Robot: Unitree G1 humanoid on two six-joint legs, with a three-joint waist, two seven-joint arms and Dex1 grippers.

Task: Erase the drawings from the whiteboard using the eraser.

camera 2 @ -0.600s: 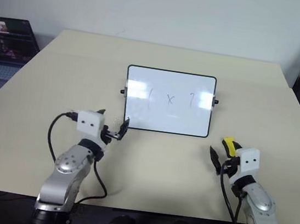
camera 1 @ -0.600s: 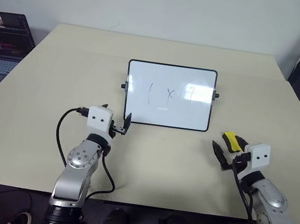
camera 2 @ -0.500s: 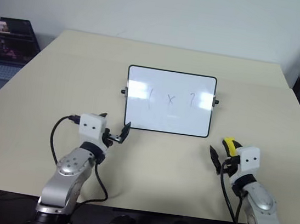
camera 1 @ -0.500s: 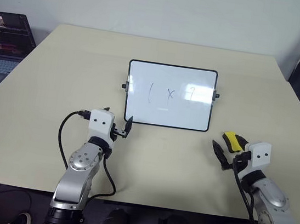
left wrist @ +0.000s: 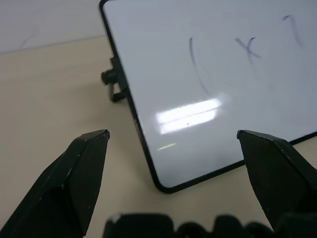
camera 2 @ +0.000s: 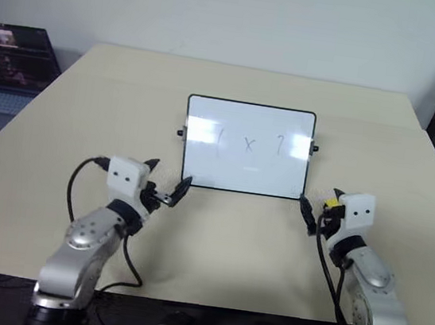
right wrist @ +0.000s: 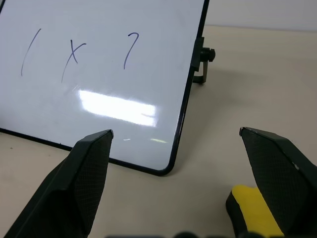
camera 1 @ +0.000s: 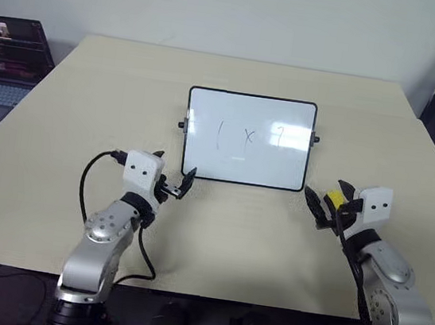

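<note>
Much of the eraser (right wrist: 252, 213) is cut off in the right wrist view, where its yellow block with a black edge runs out of frame beside one finger of the right claw (camera 1: 326, 202); from the head camera it shows as a small yellow patch between that claw's black fingers, and I cannot tell whether they touch it. The beige counter (camera 1: 88, 105) carries everything. At its far left edge a laptop (camera 1: 2, 62) is partly cropped, its screen too small to read, and a dark object at the far right edge is cut off as well. The whiteboard (camera 1: 281, 167) stands tilted back at the middle of the counter, glossy white with a thin black frame, rounded corners and a small black knob on each side; glare streaks its lower half. The drawings (camera 1: 247, 136) sit in a row across its upper part: a slanted stroke, an "x" and a "?"-like squiggle, all thin and faint. The left claw (camera 1: 170, 181) is spread wide and empty, just in front of the board's lower left corner. The right claw is also spread wide, just off the lower right corner.
</note>
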